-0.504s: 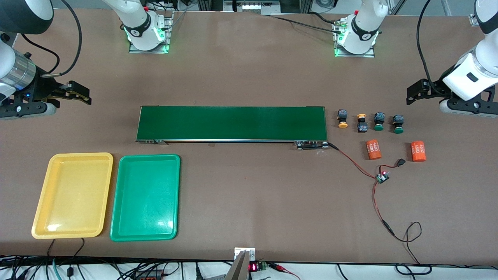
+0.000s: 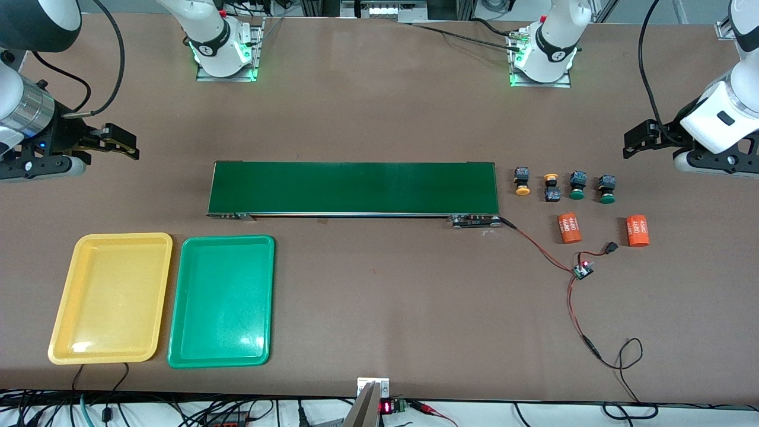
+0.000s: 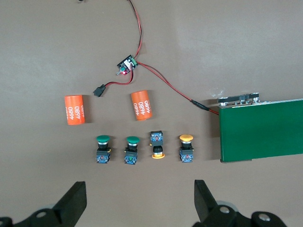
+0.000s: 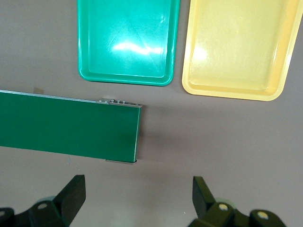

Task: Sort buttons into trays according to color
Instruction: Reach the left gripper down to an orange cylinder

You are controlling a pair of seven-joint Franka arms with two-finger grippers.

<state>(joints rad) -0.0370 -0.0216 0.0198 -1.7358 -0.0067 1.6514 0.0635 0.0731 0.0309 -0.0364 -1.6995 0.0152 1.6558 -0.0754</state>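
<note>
Four black-bodied buttons lie in a row off the conveyor's end, toward the left arm's end of the table: two yellow-capped [image 2: 522,181] [image 2: 552,187] and two green-capped [image 2: 577,185] [image 2: 606,189]. The left wrist view shows the green pair [image 3: 103,149] [image 3: 132,150] and the yellow pair [image 3: 156,145] [image 3: 186,147]. My left gripper [image 2: 635,142] [image 3: 139,198] hangs open and empty above the table beside the row. The yellow tray [image 2: 109,296] [image 4: 239,47] and green tray [image 2: 220,299] [image 4: 128,40] lie side by side, empty. My right gripper [image 2: 121,145] [image 4: 137,196] hangs open behind them, holding nothing.
A long dark-green conveyor belt [image 2: 353,188] [image 4: 66,125] spans the table's middle. Two orange cylinders [image 2: 569,228] [image 2: 637,230] lie nearer the front camera than the buttons. A red-and-black wire with a small circuit board [image 2: 582,271] trails from the conveyor toward the front edge.
The left arm's wrist has shifted slightly toward its end of the table. The right arm and everything on the table stay as they were.
</note>
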